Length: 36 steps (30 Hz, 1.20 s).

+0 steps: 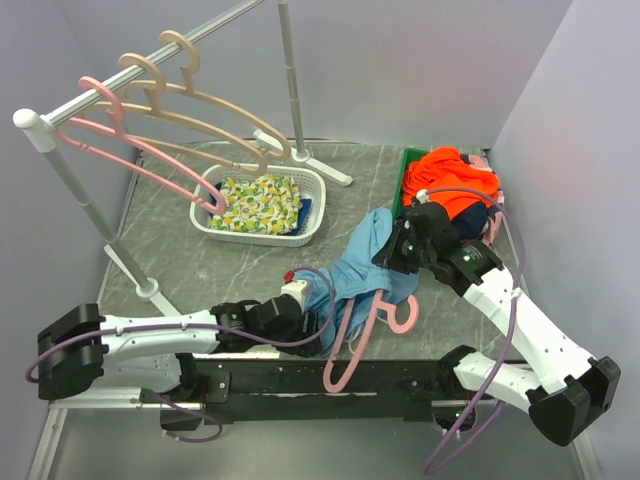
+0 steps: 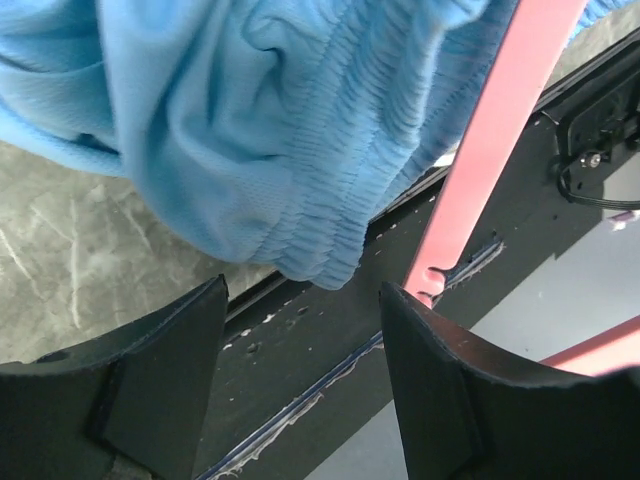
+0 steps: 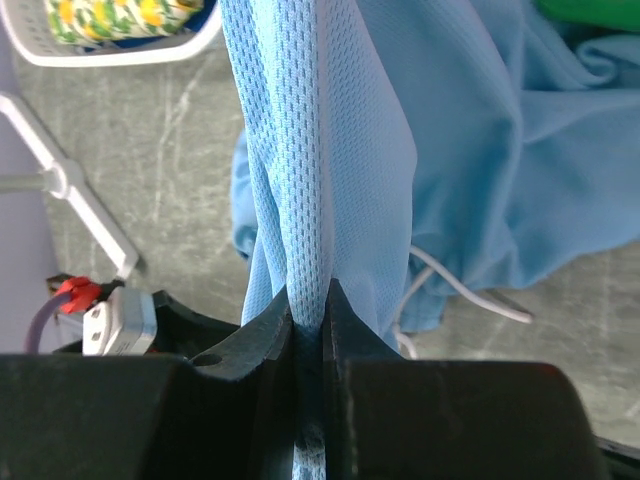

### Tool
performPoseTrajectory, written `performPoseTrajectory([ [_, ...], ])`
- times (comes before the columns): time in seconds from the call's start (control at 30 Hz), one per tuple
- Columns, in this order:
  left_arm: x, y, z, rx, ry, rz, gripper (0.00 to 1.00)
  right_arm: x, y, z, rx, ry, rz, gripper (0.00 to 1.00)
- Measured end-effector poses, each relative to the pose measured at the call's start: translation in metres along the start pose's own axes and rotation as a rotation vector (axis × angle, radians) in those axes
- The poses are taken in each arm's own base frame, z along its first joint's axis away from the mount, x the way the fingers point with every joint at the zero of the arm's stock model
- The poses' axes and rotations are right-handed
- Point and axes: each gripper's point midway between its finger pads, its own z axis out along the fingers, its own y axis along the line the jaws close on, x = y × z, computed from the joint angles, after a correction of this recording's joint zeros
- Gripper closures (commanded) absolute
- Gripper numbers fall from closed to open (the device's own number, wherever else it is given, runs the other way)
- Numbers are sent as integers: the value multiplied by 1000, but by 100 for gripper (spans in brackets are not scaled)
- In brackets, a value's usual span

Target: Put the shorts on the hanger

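Right jaws tight on shorts (image 3: 300,150)

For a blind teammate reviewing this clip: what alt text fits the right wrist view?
The right gripper pinches a taut fold of the light blue shorts, the rest bunched on the grey table behind. A white basket holding lemon-print cloth sits at top left.

Cloth: shorts (image 3: 300,150), light blue perforated mesh with faint sheen, gathered elastic waistband. Plastic: hanger (image 2: 490,140), salmon-pink, smooth, semi-gloss; basket (image 1: 250,236), upper left, white, slotted. Tabletop (image 1: 200,270): grey marble-look, matt.
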Motion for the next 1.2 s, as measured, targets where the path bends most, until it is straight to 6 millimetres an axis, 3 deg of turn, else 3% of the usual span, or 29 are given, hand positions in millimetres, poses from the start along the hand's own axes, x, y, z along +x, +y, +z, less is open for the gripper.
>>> performPoseTrajectory([
  [0.37,-5,-21,11,-161,-30,109,32,0,-7,-9,24,-18,-1,100],
  [0.57,8,-4,24,-336,-11,187,34,1,-7,-9,23,-18,-2,100],
  [0.67,10,12,24,-406,-8,201,43,0,-6,-10,21,-20,2,100],
  [0.8,9,19,25,-441,-19,202,81,0,-6,-11,18,-29,14,100],
  [0.9,8,19,26,-448,-31,192,99,1,-9,-11,25,-33,27,100],
  [1.2,16,18,19,-330,-54,123,99,-16,-6,-4,72,-85,147,100],
])
